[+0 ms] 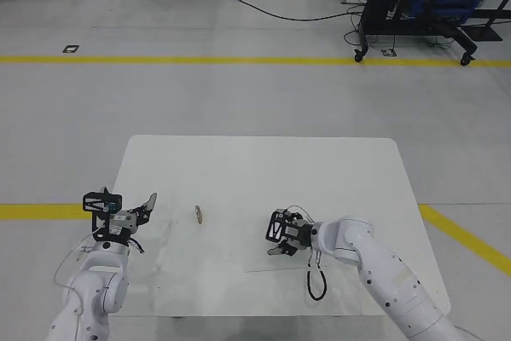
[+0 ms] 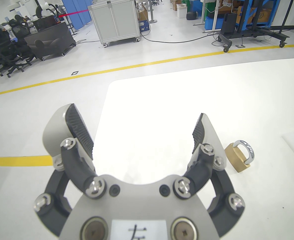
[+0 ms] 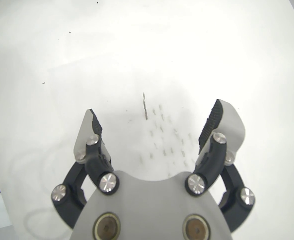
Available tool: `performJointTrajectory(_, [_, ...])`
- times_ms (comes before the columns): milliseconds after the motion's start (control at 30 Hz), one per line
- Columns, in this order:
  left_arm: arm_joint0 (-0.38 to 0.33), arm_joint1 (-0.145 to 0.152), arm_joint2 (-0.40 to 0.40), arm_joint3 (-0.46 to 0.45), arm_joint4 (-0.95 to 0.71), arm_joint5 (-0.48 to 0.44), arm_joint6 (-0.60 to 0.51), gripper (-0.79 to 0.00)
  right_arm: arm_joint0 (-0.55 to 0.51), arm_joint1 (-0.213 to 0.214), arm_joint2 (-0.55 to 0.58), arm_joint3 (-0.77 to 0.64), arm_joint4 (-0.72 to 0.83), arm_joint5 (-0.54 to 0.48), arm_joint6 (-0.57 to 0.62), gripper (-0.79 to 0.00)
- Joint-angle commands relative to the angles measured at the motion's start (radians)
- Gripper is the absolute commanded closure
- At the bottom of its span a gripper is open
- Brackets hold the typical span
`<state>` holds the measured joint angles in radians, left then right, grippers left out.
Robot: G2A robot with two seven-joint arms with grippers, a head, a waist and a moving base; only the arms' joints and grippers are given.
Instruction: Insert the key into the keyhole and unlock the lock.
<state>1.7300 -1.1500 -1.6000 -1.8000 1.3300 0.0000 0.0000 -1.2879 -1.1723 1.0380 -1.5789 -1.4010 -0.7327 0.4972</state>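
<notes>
The key [image 3: 145, 106] lies unheld on the table [image 1: 264, 170], a thin metal sliver just ahead of my right pincer [image 3: 154, 107]. The padlock [image 2: 239, 157] stands upright near my left pincer [image 2: 137, 111], well apart from the key, with its shackle seated as far as I can tell.

Status: nothing is grasped, so pick-up, insertion and turning all remain. Both pincers are spread and empty.

Right arm: low over the table, pincer angled down toward the key. Left arm: at the table's left edge, aimed across the surface.
</notes>
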Motion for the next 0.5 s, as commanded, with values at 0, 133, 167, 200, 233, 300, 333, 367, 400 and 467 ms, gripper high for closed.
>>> performJointTrajectory(0, [0.000,0.000,0.000,0.000,0.000,0.000,0.000,-0.785,0.003,0.000,-0.004,0.002,-0.002,0.001,-0.003,-0.489])
performJointTrajectory(133, [0.000,0.000,0.000,0.000,0.000,0.000,0.000,-0.785,0.012,0.001,-0.007,0.008,-0.007,0.004,-0.005,-0.348])
performJointTrajectory(167, [0.000,0.000,0.000,0.000,0.000,0.000,0.000,-0.785,0.015,0.001,-0.010,0.012,-0.007,0.006,-0.004,-0.336])
performJointTrajectory(200, [0.000,0.000,0.000,0.000,0.000,0.000,0.000,-0.785,0.018,0.001,-0.013,0.014,-0.006,0.007,-0.002,-0.314])
performJointTrajectory(233, [0.000,0.000,0.000,0.000,0.000,0.000,0.000,-0.785,0.021,0.000,-0.017,0.016,-0.005,0.005,-0.001,-0.292])
performJointTrajectory(300, [0.000,0.000,0.000,0.000,0.000,0.000,0.000,-0.785,0.027,0.000,-0.023,0.019,-0.002,0.002,-0.002,-0.262])
performJointTrajectory(333, [0.000,0.000,0.000,0.000,0.000,0.000,0.000,-0.785,0.029,-0.001,-0.026,0.022,0.001,0.001,-0.003,-0.246])
performJointTrajectory(367, [0.000,0.000,0.000,0.000,0.000,0.000,0.000,-0.785,0.031,-0.001,-0.029,0.025,0.005,-0.002,-0.002,-0.240])
performJointTrajectory(400, [0.000,0.000,0.000,0.000,0.000,0.000,0.000,-0.785,0.034,-0.001,-0.033,0.028,0.008,-0.006,0.002,-0.234])
performJointTrajectory(467, [0.000,0.000,0.000,0.000,0.000,0.000,0.000,-0.785,0.041,-0.002,-0.040,0.034,0.013,-0.013,0.007,-0.222])
